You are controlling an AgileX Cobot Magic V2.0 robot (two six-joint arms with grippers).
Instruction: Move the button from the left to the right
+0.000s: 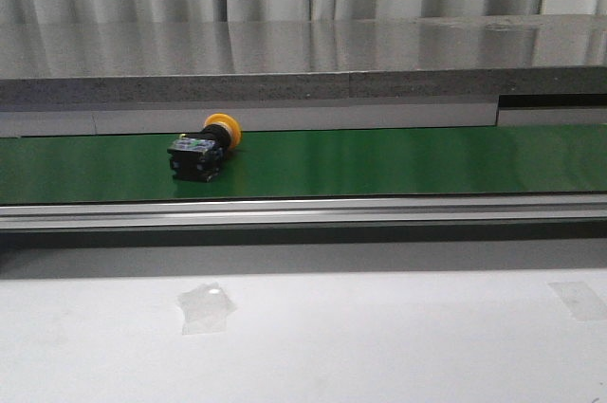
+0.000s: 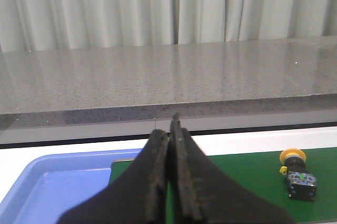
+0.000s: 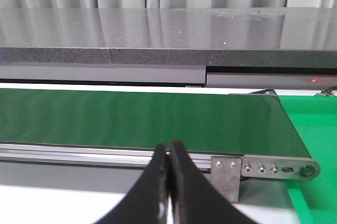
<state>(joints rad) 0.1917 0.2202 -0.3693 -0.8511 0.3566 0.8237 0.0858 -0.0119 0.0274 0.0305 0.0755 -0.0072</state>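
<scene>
One small push-button switch with a round yellow-orange head and a black blocky body point(image 1: 201, 150) is lying on one long green conveyor belt point(image 1: 398, 162). One pale blue plastic tray point(image 2: 47, 190) is showing in the left wrist view. Two patches of clear tape are sitting on the white table, one point(image 1: 206, 308) toward the left and one point(image 1: 580, 299) at the right edge. Two black grippers are showing, the left gripper point(image 2: 171, 182) and the right gripper point(image 3: 168, 182).
</scene>
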